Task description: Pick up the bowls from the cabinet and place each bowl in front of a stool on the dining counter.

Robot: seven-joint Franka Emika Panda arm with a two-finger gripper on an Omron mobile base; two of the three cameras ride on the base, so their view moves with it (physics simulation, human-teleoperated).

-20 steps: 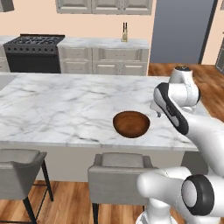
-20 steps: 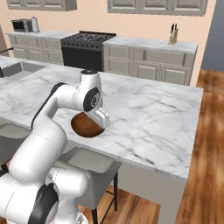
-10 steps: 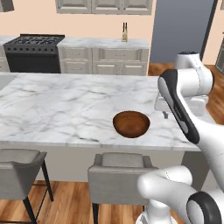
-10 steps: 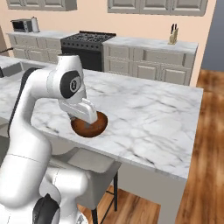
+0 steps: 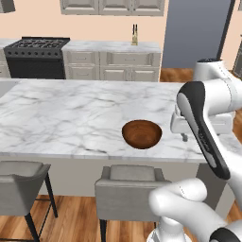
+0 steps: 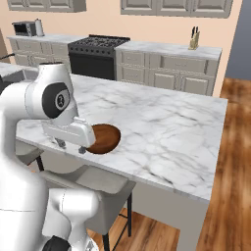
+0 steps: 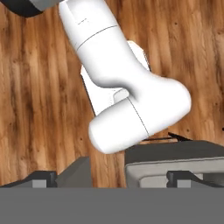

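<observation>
Swinging back off the bowl (image 5: pixel 142 133), the gripper (image 5: pixel 184 137) now hangs at the dining counter (image 5: pixel 71 113)'s near edge, pointing down at the wood floor (image 7: pixel 35 87); whether its fingers are spread I cannot tell. One bowl sits upright, mouth up, near that edge, two stools (image 5: pixel 127 191) below.

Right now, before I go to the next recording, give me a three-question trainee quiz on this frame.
1. True or false: the bowl sits on the counter.
2. What stands directly below the bowl, on the near side of the counter? A) stove B) stool C) sink
3. Fill in: the bowl is ____ (empty / full).

Key: 1 true. 2 B, the stool. 3 empty. The gripper is beside the bowl, not holding it.
</observation>
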